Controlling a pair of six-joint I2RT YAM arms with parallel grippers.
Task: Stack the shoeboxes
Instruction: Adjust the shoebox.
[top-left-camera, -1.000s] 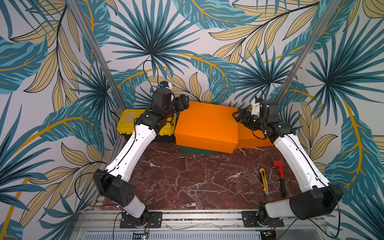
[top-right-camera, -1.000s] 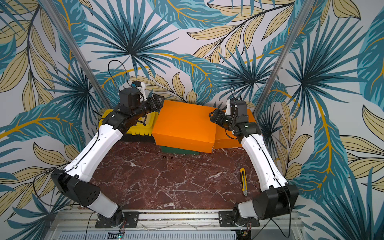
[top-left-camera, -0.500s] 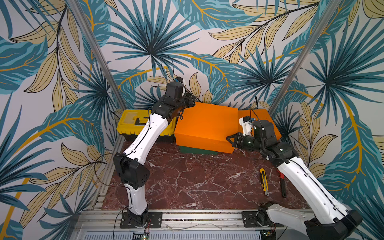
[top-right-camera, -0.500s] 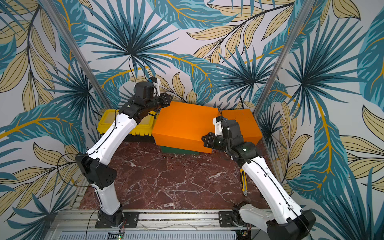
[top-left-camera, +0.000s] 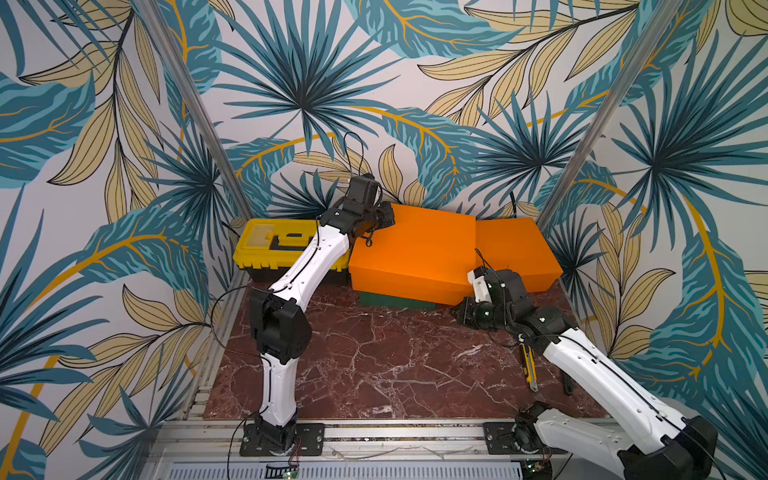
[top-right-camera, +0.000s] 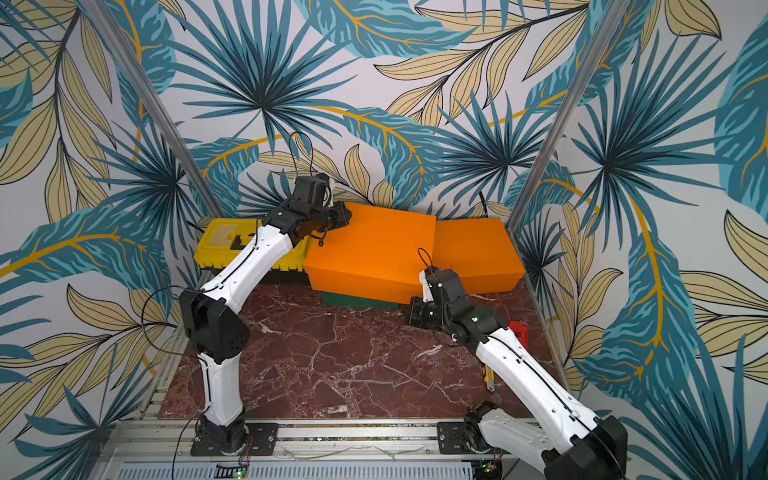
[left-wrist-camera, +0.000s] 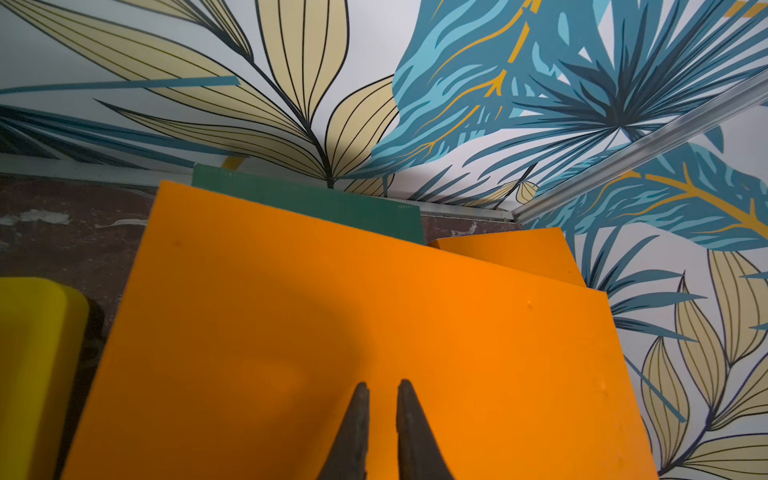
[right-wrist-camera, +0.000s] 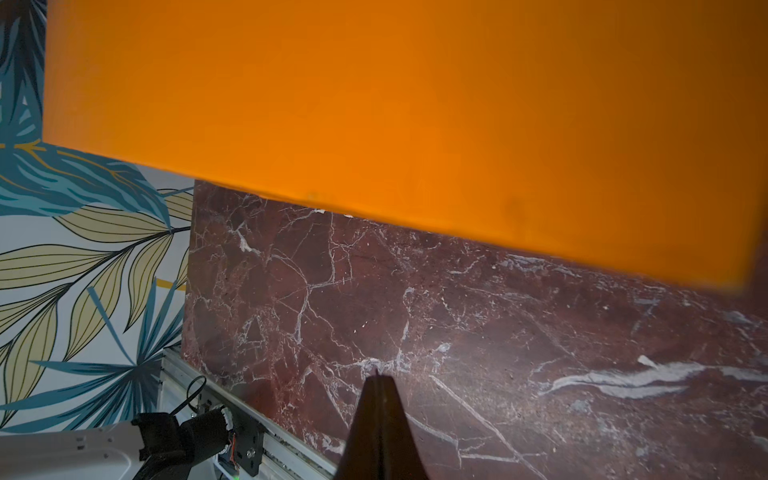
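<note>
Shoeboxes look light, stiff, slick, best pressed at opposite ends; orange box (top-left-camera: 415, 249) sits on green box (top-left-camera: 395, 300) at back, second orange box (top-left-camera: 515, 249) alongside; left gripper (left-wrist-camera: 382, 384) nearly, right gripper (right-wrist-camera: 376, 374) fully clenched, both empty.

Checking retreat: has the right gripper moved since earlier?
Yes: right gripper left the top orange shoebox, coming toward the front, nearer the utility knife.

Upper shoebox (top-left-camera: 415, 245) sits on lower shoebox (top-left-camera: 395, 300) — toolbox (top-left-camera: 266, 251) to its left, third shoebox (top-left-camera: 515, 249) right.
</note>
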